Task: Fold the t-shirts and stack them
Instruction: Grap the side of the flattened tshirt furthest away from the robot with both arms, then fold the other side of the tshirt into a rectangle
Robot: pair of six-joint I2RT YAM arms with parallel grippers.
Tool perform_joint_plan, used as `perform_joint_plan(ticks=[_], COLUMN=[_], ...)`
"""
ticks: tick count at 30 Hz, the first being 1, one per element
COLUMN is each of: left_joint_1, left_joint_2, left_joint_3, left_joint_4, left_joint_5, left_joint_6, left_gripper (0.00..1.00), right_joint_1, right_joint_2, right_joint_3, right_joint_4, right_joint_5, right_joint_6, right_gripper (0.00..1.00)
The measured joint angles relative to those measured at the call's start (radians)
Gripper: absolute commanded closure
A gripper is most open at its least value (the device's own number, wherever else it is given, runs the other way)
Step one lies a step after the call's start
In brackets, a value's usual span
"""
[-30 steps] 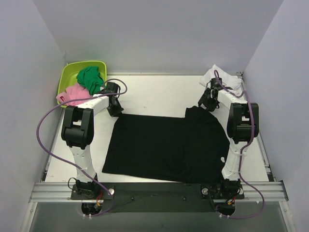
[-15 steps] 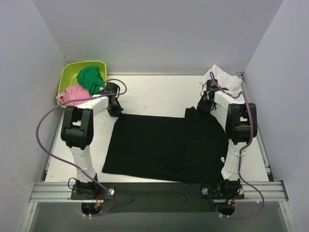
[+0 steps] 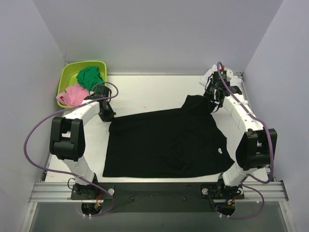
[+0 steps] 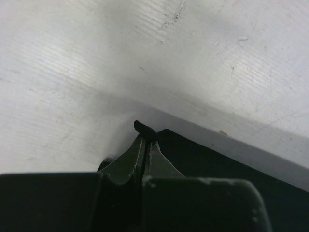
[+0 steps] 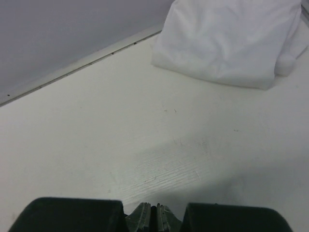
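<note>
Pinching the upper left corner of the black t-shirt [image 3: 166, 142], the left gripper [image 3: 107, 116] sits left of centre in the top view. In the left wrist view the left gripper [image 4: 146, 140] has its fingers pressed together, with a small tip of black cloth sticking out past them. The rest of the black t-shirt [image 4: 217, 164] runs off to the lower right of that frame.

The shirt lies spread over the middle of the white tabletop [image 3: 154, 94], mostly flat. Its upper right corner is drawn up to a peak toward the right gripper [image 3: 211, 99], which is right at that edge. In the right wrist view the right gripper [image 5: 154, 212] is pressed together at the bottom edge of the frame. No cloth shows between its tips there, so I cannot tell if it is pinching the shirt.

The white t-shirt [image 5: 231, 43] lies folded at the upper right of the right wrist frame, against the back wall. In the top view the white t-shirt [image 3: 228, 75] sits in the upper right corner, partly hidden by the right arm.

A green tub [image 3: 67, 75] at upper left holds a green cloth [image 3: 90, 77] and a pink cloth [image 3: 71, 95].
</note>
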Motion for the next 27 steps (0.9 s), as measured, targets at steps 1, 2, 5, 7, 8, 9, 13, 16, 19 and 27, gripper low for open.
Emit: perform_joint_plan(ticks=[1,2,5,7,8,9,13,16,19,27], left_joint_1=[0.004,0.010,0.024,0.032,0.035,0.037,0.040,0.040,0.039,0.005], left_joint_2=[-0.023,-0.057,-0.141,-0.190,-0.211,-0.230,-0.288,-0.344,-0.416,-0.605], left_joint_3=[-0.010,-0.025,-0.063,-0.087,-0.100,-0.112,-0.166,-0.224,-0.288,-0.414], left_joint_4=[-0.002,-0.001,-0.002,-0.003,-0.002,-0.003,-0.004,-0.003,-0.004,-0.013], left_joint_5=[0.000,0.000,0.002,0.005,0.006,0.007,0.018,0.031,0.037,0.040], left_joint_6=[0.000,-0.001,-0.002,-0.002,-0.001,-0.001,0.001,0.002,0.002,0.002], left_gripper=[1.00,1.00,1.00,1.00,1.00,1.00,1.00,1.00,1.00,1.00], right_joint_1=[0.009,0.016,0.040,0.051,0.055,0.059,0.067,0.085,0.106,0.177], right_joint_2=[-0.029,-0.055,-0.127,-0.170,-0.190,-0.211,-0.301,-0.388,-0.491,-0.739], right_joint_3=[-0.005,-0.013,-0.066,-0.110,-0.132,-0.154,-0.249,-0.327,-0.399,-0.576], right_joint_4=[0.000,0.001,0.002,-0.005,-0.010,-0.017,-0.029,-0.046,-0.064,-0.153], right_joint_5=[0.009,0.019,0.048,0.066,0.072,0.079,0.097,0.116,0.136,0.170], right_joint_6=[-0.004,-0.008,-0.019,-0.024,-0.025,-0.026,-0.025,-0.024,-0.021,0.035], right_gripper=[1.00,1.00,1.00,1.00,1.00,1.00,1.00,1.00,1.00,1.00])
